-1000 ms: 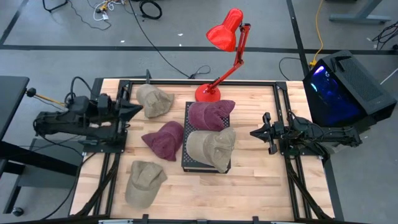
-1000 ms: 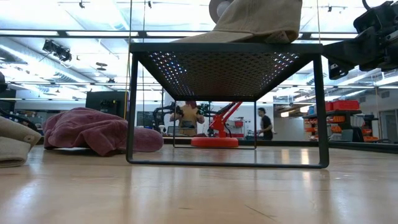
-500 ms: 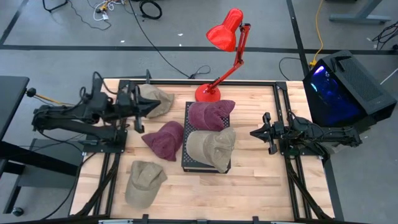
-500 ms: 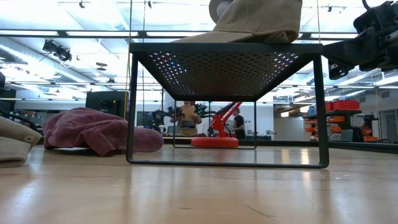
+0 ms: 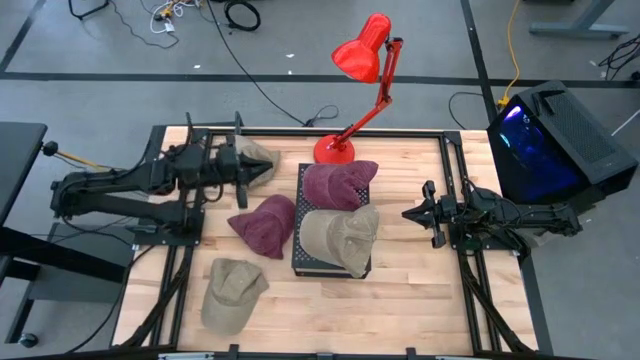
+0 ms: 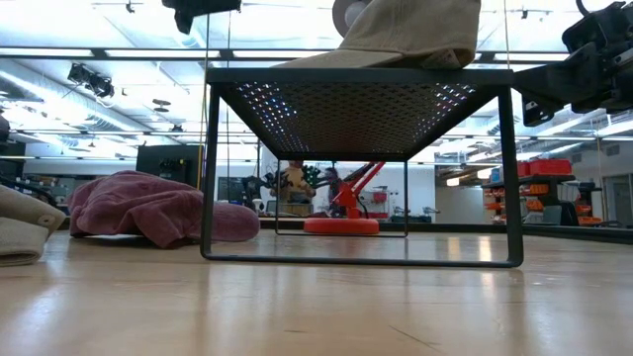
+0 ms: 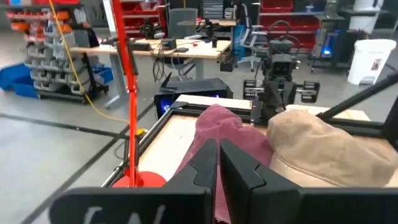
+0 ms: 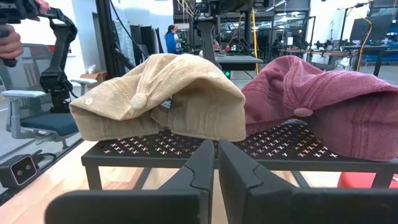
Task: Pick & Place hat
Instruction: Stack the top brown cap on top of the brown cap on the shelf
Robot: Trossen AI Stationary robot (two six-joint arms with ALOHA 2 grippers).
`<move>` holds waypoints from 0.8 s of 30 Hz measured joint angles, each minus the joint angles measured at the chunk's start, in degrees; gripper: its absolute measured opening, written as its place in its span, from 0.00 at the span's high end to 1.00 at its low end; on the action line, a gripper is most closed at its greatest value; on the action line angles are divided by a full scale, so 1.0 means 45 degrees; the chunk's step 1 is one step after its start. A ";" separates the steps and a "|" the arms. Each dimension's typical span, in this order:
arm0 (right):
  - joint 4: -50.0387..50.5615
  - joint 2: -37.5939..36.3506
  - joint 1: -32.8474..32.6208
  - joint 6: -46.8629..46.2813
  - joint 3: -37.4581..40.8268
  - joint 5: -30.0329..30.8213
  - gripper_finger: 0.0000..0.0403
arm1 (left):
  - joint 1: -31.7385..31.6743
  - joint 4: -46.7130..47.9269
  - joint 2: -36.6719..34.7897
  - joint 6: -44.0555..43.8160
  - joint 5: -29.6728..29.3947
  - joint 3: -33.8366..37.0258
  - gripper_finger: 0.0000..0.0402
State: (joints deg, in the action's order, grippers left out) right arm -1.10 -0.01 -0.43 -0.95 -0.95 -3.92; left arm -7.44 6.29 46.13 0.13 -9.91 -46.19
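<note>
Left tool [image 5: 262, 172], shut, above soft rumpled tan hat [image 5: 255, 156].

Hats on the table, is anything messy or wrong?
Mostly tidy. Two hats sit on the black mesh stand: a maroon hat and a tan hat, whose edge hangs over the stand's side. Three more hats lie loose on the wooden table. Nothing looks spilled or broken.

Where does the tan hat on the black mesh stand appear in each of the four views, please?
High view: tan hat at centre, on the stand's near half.
Low view: top centre, above the mesh.
Left wrist view: right side.
Right wrist view: left of centre.
Shared landmark: the maroon hat beside it on the stand.
</note>
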 joint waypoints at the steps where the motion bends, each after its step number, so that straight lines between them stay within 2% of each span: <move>1: 0.0000 0.0000 0.0000 0.0000 0.0000 -0.0002 0.93 | -0.0389 0.0031 0.0000 -0.0169 0.0451 0.0000 0.94; 5: 0.0000 0.0000 0.0000 0.0000 0.0000 0.0000 0.93 | -0.1865 0.0493 0.0137 -0.0577 0.1603 0.0000 0.94; 12: 0.0000 0.0000 0.0000 0.0000 0.0000 0.0000 0.93 | -0.3821 0.1251 0.0673 -0.0620 0.2358 0.0000 0.94; 17: 0.0000 0.0000 0.0000 0.0000 0.0000 0.0000 0.93 | -0.4534 0.2439 0.1487 -0.0172 0.2221 -0.0712 0.94; 21: 0.0000 0.0000 0.0002 0.0000 0.0000 0.0000 0.93 | -0.5042 0.3911 0.2368 0.0197 0.1473 -0.1723 0.93; 24: 0.0000 0.0000 0.0001 0.0000 0.0000 0.0000 0.93 | -0.5403 0.4829 0.3011 0.0114 0.0765 -0.2434 0.89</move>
State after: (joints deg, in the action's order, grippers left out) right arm -1.10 -0.01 -0.42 -0.95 -0.95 -3.92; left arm -31.75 28.02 59.68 0.65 -6.46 -57.15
